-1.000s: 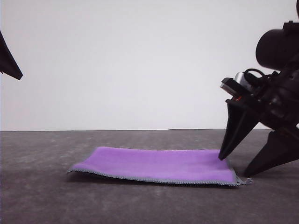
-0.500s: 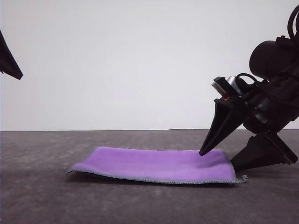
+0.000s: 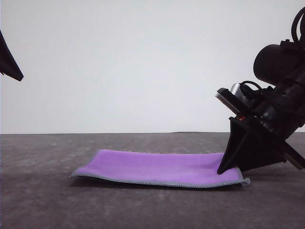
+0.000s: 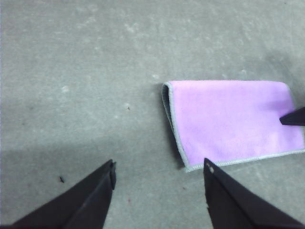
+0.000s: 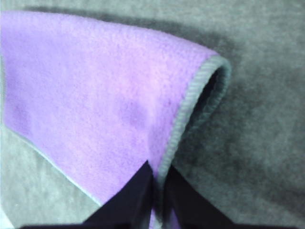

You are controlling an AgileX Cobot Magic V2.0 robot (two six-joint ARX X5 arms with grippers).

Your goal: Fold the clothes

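Fingers of the right gripper (image 5: 158, 191) are pressed together on the stitched edge of the cloth (image 3: 162, 168), pinching it at its right end; in the right wrist view the grey hem runs up from between the two tips and curls over in a small loop, so the layers there are lifted slightly off the table (image 3: 43, 200). In the front view that gripper (image 3: 228, 168) sits low, tips at the cloth's right end. From there the cloth stretches away to the robot's left, a long, narrow purple strip already doubled, lying flat with its long axis running left to right across the table. Any further fold, I judge, means carrying this pinched end leftward along that axis to meet the far end.

The left gripper (image 4: 159, 174) hangs spread and empty, well above the table, with the cloth's left end just ahead of its tips in its wrist view. It is near that end but not touching it, so the right arm is the one placed to make the fold.
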